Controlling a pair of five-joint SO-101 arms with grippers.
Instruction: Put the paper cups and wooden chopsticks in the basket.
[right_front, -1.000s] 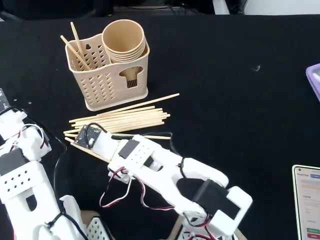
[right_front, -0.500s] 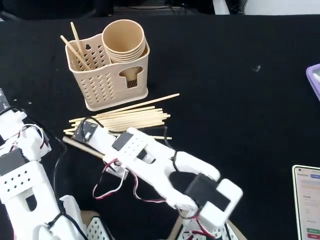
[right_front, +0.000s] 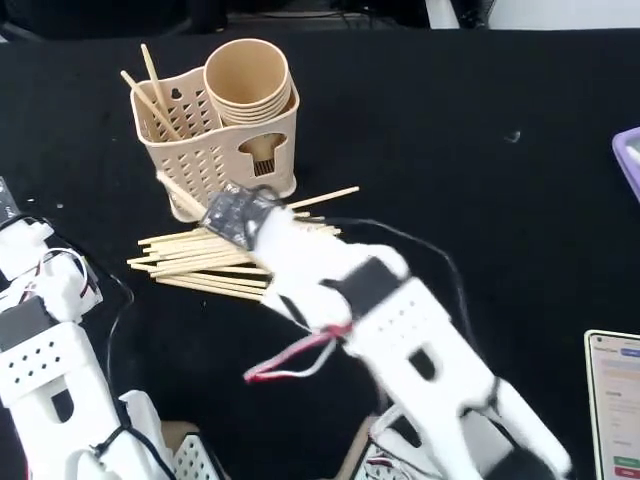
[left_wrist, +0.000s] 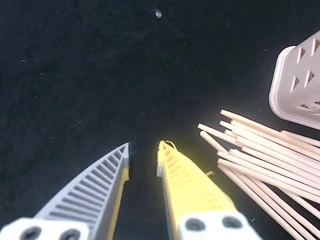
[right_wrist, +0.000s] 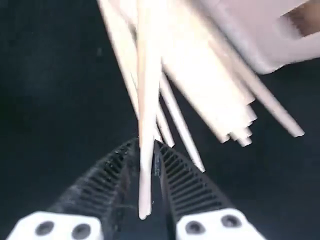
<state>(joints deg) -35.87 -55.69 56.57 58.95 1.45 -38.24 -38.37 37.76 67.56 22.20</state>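
A beige perforated basket (right_front: 220, 150) stands at the back left with a stack of paper cups (right_front: 248, 80) and two chopsticks (right_front: 150, 92) in it. A pile of wooden chopsticks (right_front: 215, 255) lies on the black table in front of it. My right gripper (right_front: 205, 205) is raised over the pile, close to the basket's front, shut on one chopstick (right_wrist: 146, 125) that runs between its fingers. The left gripper (left_wrist: 143, 150) hovers low over bare table beside the pile's ends (left_wrist: 260, 160), open a little with nothing in it.
A phone (right_front: 615, 400) lies at the right front edge and a purple object (right_front: 630, 155) at the right edge. The left arm's white body (right_front: 50, 370) fills the front left corner. The basket's corner (left_wrist: 300, 80) is near the left gripper.
My right gripper has lifted from the front of the pile and swung back toward the basket, carrying one chopstick up with it. The left arm has kept still.
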